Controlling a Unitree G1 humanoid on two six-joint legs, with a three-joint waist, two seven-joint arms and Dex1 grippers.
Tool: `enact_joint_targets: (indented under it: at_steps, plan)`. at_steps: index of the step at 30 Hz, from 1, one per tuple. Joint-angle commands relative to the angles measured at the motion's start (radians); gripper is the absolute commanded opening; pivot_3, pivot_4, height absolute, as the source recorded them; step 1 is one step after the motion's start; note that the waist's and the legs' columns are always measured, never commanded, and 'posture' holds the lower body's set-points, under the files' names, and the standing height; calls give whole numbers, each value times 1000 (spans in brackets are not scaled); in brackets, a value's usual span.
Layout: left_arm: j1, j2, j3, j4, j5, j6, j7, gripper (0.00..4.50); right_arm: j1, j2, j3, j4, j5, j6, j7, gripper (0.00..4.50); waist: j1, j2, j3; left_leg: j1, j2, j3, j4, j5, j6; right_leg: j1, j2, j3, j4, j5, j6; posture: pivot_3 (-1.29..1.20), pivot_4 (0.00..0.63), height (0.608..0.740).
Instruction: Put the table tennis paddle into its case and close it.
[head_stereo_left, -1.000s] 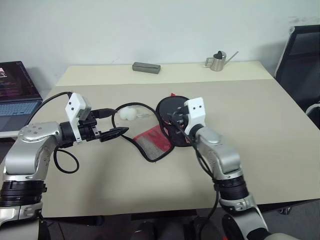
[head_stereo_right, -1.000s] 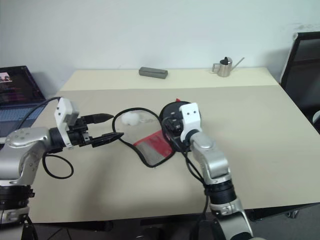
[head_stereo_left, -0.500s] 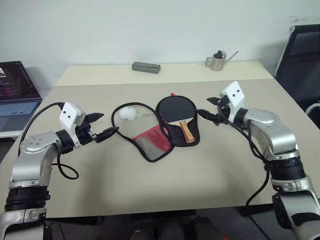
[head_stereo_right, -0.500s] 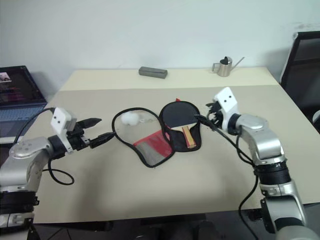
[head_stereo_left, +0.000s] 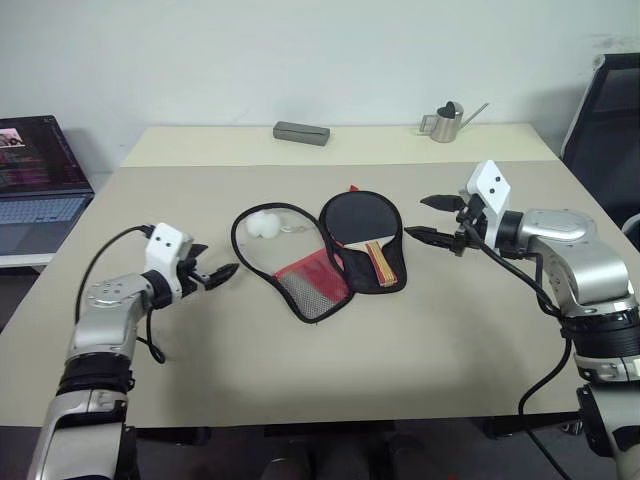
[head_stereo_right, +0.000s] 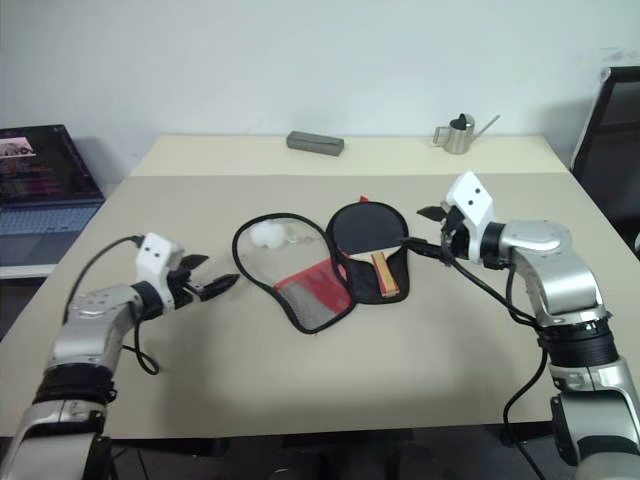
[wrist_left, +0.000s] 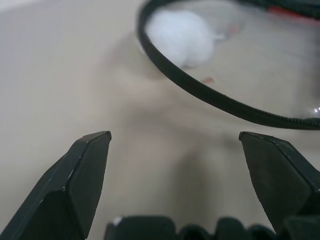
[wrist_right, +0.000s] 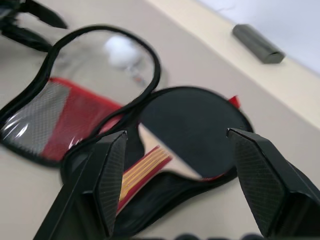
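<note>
The case (head_stereo_left: 305, 285) lies open mid-table, its red and mesh flap spread to the left. The table tennis paddle (head_stereo_left: 360, 220) rests in the right half, black face up, striped handle (head_stereo_left: 378, 262) pointing toward me. My right gripper (head_stereo_left: 420, 218) hovers open just right of the case, apart from it; in the right wrist view (wrist_right: 175, 132) the paddle (wrist_right: 190, 125) lies ahead between its fingers. My left gripper (head_stereo_left: 212, 272) is open and low over the table, left of the flap's zipper edge (wrist_left: 215, 95), holding nothing.
Two small white balls lie inside the flap's loop. A grey box (head_stereo_left: 300, 132) and a metal watering can (head_stereo_left: 445, 122) stand at the table's far edge. A laptop (head_stereo_left: 40, 180) is off to the left, a black chair (head_stereo_left: 610, 110) to the right.
My right gripper has pulled back to the right, off the paddle, which stays in the case. My left gripper has sunk toward the table and drifted left.
</note>
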Motion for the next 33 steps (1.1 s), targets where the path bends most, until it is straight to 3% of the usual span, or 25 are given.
enact_joint_targets:
  at_steps: [1,11,21,26,33]
  plan:
    - [-57,-6,-23,64,25,-48,-38,4500,0,-59,-27,13,13,-23,64,3430,0,0,0,0,0,0,0,0,0,0,0,0,0,0,0,0,150,740]
    - [-213,-97,-36,296,53,-143,-49,4500,-15,-132,-52,81,15,-45,115,3430,-1,-1,0,-1,-1,2,1,0,0,0,0,0,0,0,0,0,150,740]
    - [-309,-190,-48,257,35,-168,-137,4500,51,-174,-86,-16,57,-7,142,3430,0,-1,1,-2,-1,2,2,0,0,0,0,-1,0,0,1,0,150,740]
    - [-421,-267,-66,266,40,-180,-185,4500,75,-185,-110,-52,75,19,127,3430,2,-3,1,-5,-1,1,5,0,0,0,-1,-3,0,1,2,0,150,740]
    - [-547,-411,-102,427,86,-245,-163,4500,103,-184,-123,-87,90,38,104,3430,1,-3,2,-6,-2,2,8,0,0,0,-1,-2,0,2,4,0,150,740]
